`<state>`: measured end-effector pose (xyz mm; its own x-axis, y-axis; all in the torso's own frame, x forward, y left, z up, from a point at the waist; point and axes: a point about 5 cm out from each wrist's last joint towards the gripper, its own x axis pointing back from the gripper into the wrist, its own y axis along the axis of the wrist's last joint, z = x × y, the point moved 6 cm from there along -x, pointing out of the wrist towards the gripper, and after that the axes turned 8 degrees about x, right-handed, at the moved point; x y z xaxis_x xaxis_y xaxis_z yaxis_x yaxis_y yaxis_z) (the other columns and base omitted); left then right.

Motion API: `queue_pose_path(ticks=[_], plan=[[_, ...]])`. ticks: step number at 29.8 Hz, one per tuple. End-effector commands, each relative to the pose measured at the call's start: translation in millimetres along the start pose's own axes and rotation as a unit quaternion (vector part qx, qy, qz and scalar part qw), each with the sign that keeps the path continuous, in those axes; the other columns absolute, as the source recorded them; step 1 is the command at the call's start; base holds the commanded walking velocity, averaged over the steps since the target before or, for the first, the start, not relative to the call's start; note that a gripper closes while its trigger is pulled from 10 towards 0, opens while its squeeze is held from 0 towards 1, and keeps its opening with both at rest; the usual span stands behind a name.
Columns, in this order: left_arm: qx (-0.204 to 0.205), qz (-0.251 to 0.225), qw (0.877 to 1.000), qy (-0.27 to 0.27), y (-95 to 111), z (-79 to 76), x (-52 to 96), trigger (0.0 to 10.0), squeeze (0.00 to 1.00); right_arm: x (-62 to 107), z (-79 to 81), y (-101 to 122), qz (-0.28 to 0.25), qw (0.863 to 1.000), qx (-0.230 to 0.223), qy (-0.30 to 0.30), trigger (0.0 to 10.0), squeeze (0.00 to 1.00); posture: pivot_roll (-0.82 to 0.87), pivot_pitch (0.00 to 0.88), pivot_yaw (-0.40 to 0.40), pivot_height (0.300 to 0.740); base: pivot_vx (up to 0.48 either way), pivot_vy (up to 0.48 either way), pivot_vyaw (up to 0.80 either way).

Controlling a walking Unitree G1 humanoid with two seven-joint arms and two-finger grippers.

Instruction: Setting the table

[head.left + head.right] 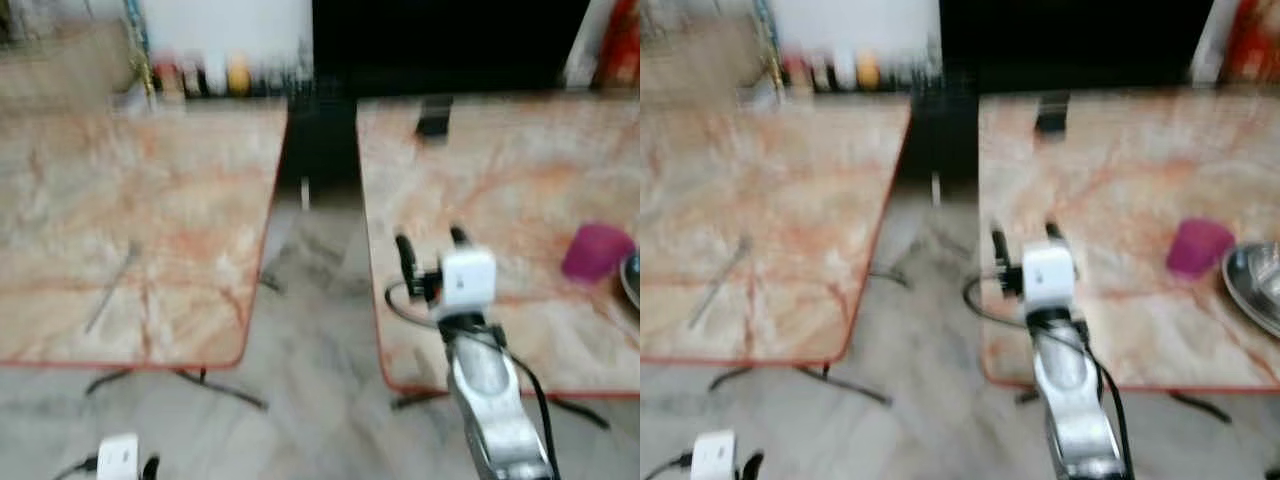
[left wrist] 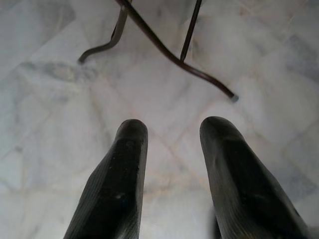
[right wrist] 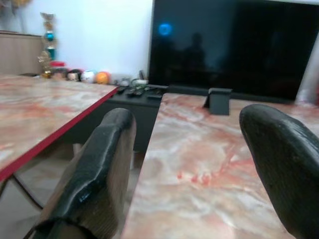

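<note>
The right gripper [image 1: 432, 240] is held open and empty, its two fingers spread above the near left corner of the right table [image 1: 500, 180]. The left gripper [image 2: 172, 134] is also open with nothing in it, low above the floor [image 2: 60, 124]. A pink cup [image 1: 1198, 247] is seen further right on the same table, beside a metal bowl [image 1: 1252, 283]. The cup is judged light, stiff and probably smooth; it should be taken across its side wall, below the rim.
</note>
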<state>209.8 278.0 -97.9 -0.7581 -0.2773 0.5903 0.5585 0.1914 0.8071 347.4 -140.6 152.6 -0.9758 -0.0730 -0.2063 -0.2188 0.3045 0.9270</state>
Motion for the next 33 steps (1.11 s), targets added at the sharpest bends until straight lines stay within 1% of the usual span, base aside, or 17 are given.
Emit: queue_pose_path(ticks=[1,5,16,22,24,26,33], plan=[[-0.005,0.006,1.0,0.006,-2,7.0,1.6,10.0,0.0,-2.9,10.3,10,-0.016,1.0,-0.01,0.013,10.0,0.0,-0.05,0.0,0.019,0.724,0.0,0.469,0.0],[-0.006,0.006,1.0,0.006,-3,7.4,1.7,10.0,0.0,-3.0,12.2,11,-0.018,1.0,-0.012,0.017,10.0,0.0,-0.05,0.0,0.018,0.724,0.0,0.469,0.0],[-0.003,0.005,1.0,0.008,-2,7.9,1.6,10.0,0.0,-4.7,11.3,12,-0.018,1.0,-0.011,0.016,10.0,0.0,-0.04,0.0,0.01,0.724,0.0,0.469,0.0],[-0.001,0.007,1.0,0.011,-5,9.2,3.1,10.0,0.0,-3.1,12.0,10,-0.014,1.0,-0.011,0.018,10.0,0.0,-0.03,0.0,0.009,0.724,0.0,0.469,0.0],[-0.001,0.007,1.0,0.012,-5,9.7,3.2,10.0,0.0,-3.7,9.5,8,-0.01,1.0,-0.011,0.013,10.0,0.0,-0.03,0.0,0.012,0.724,0.0,0.469,0.0],[-0.001,0.007,1.0,0.012,-5,10.0,3.2,10.0,0.0,-5.2,3.5,6,-0.006,1.0,-0.011,0.003,10.0,0.0,-0.03,0.0,0.013,0.724,0.0,0.469,0.0],[-0.002,0.007,1.0,0.012,-4,10.2,3.0,10.0,0.0,-5.7,1.8,6,-0.006,1.0,-0.009,0.003,10.0,0.0,-0.03,0.0,0.011,0.724,0.0,0.469,0.0]])
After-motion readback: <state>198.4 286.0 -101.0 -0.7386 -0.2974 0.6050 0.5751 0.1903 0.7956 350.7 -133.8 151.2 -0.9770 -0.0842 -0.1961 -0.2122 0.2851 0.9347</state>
